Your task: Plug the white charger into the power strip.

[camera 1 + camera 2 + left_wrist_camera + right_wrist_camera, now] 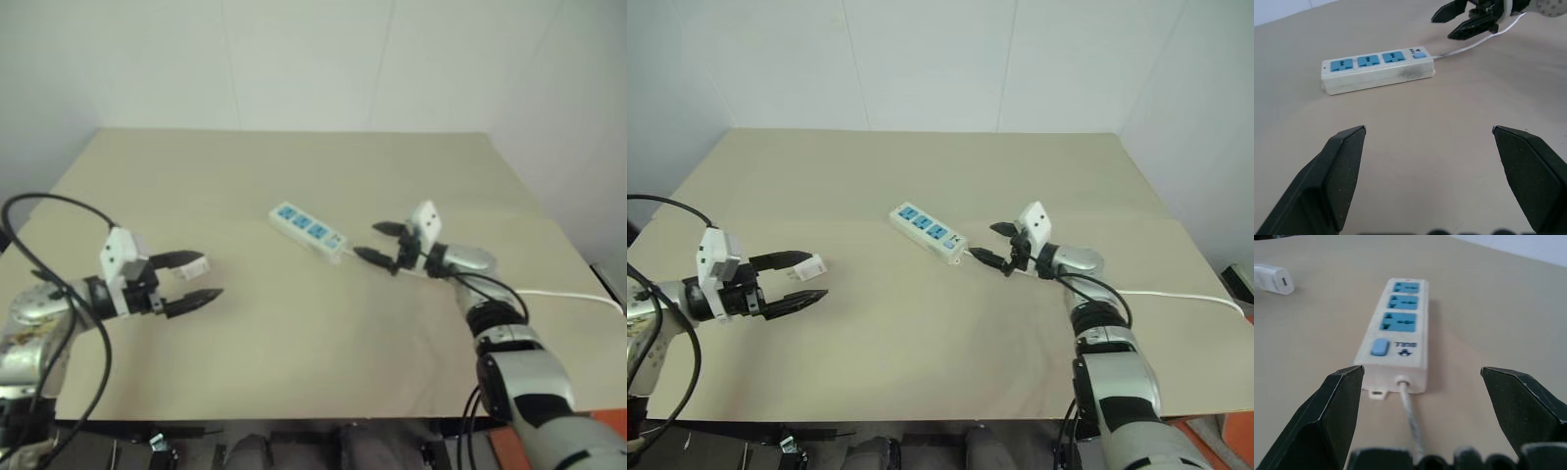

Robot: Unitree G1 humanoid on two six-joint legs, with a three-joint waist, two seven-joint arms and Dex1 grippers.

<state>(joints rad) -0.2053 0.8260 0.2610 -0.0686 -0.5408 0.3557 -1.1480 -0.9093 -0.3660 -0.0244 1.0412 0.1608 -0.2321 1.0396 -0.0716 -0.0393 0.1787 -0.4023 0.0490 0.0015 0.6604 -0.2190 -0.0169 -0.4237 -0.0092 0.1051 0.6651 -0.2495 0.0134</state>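
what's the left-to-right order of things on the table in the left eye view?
left gripper, jaws open → white charger lying below its upper finger → power strip → right gripper, jaws open at the strip's cord end → thin white cord trailing to the table's right edge.

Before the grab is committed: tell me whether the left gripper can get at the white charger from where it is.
Probably yes. The left gripper is open, and the white charger lies on the table well below its fingertips, with nothing between them.
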